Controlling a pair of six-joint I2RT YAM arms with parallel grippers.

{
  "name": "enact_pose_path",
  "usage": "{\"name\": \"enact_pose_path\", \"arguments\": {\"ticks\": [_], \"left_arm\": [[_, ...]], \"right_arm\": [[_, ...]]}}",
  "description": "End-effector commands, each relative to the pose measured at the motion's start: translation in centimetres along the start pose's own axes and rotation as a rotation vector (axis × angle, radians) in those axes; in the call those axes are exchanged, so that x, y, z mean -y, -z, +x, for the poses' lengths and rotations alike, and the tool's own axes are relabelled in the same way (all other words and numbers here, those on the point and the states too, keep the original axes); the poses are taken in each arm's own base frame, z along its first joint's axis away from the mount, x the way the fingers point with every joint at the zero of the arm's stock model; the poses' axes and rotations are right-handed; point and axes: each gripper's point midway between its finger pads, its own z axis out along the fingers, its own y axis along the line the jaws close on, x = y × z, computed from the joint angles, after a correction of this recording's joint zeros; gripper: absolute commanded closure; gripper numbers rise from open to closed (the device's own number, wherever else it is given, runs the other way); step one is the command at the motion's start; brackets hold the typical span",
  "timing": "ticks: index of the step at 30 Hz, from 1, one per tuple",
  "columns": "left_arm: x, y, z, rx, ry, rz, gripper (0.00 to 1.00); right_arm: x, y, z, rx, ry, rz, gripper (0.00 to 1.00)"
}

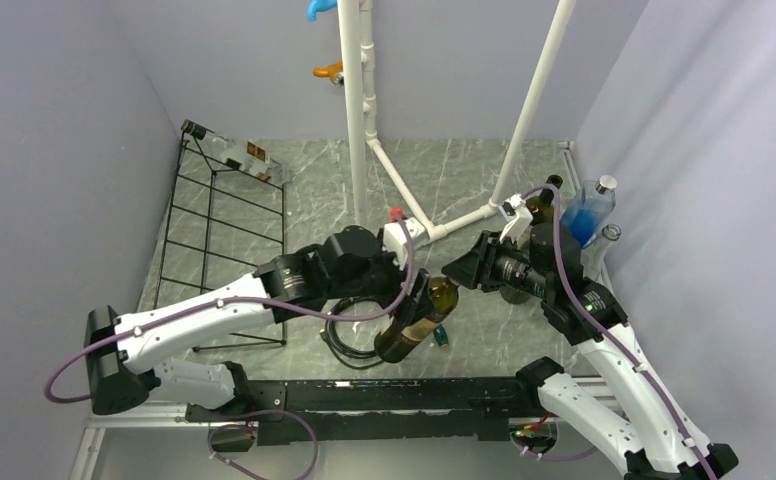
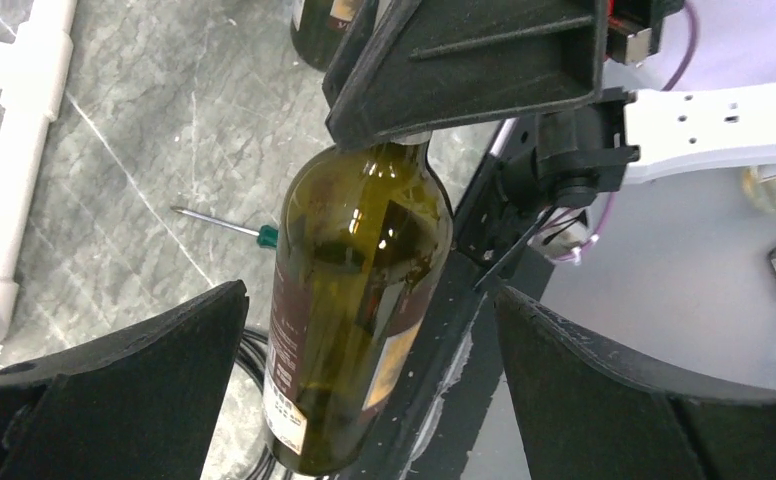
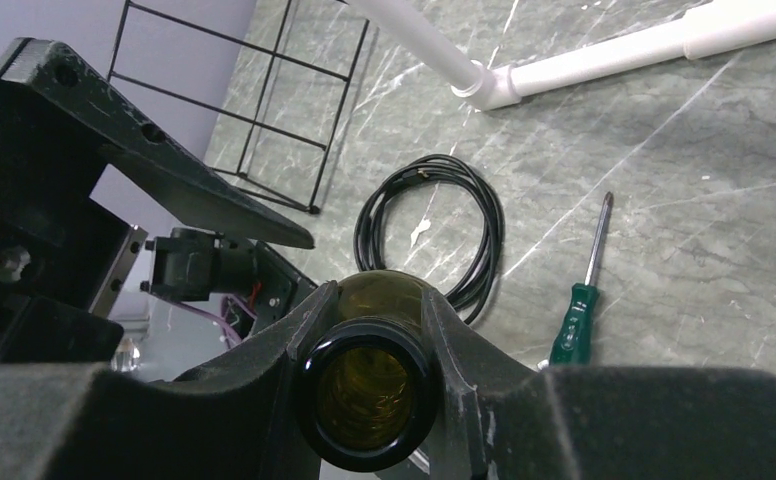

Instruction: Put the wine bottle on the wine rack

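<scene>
Wine bottle (image 1: pixel 419 322) is hanging tilted well to the right of the wine rack (image 1: pixel 226 235) in the top view, with its neck away from the rack and its base pointing toward the table's near edge. It appears to be clear of the marble top, though contact at the base cannot be ruled out. Right gripper (image 3: pixel 369 335) is clenching the neck just under the mouth, one finger on each side. Left gripper (image 2: pixel 369 300) is standing released, its fingers (image 2: pixel 154 370) flanking the bottle's body with a gap on both sides and touching nothing. Judgement: a handover is being set up, since the left arm is working on the rack's side. To do it well, the left jaws should be closing squarely across the widest part of the body, at the label. The right should be letting go only once that hold is firm, since smooth glass slips under its own weight. Another bottle (image 1: pixel 229 152) is lying on the rack's far top bars, so a free tier is wanted. Coiled cable (image 3: pixel 497 235) and screwdriver (image 3: pixel 574 325) are lying right of the rack, beneath the carry path.
</scene>
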Motion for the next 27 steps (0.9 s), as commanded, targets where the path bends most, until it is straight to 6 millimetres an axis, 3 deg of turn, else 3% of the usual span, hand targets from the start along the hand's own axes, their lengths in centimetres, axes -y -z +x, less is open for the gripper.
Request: {"name": "enact_pose_path", "arguments": {"ticks": [1, 13, 27], "left_arm": [[-0.5, -0.6, -0.8, -0.020, -0.082, -0.088, 0.01], [-0.5, -3.3, 0.4, -0.103, -0.143, -0.184, 0.00], [1.0, -5.5, 1.4, -0.097, -0.117, -0.103, 0.01]], "right_arm": [[-4.7, 1.7, -3.5, 0.108, 0.056, -0.165, 1.00], [-5.2, 1.9, -3.6, 0.110, 0.066, -0.183, 1.00], [-5.1, 2.2, -3.2, 0.122, 0.057, -0.192, 1.00]]}}
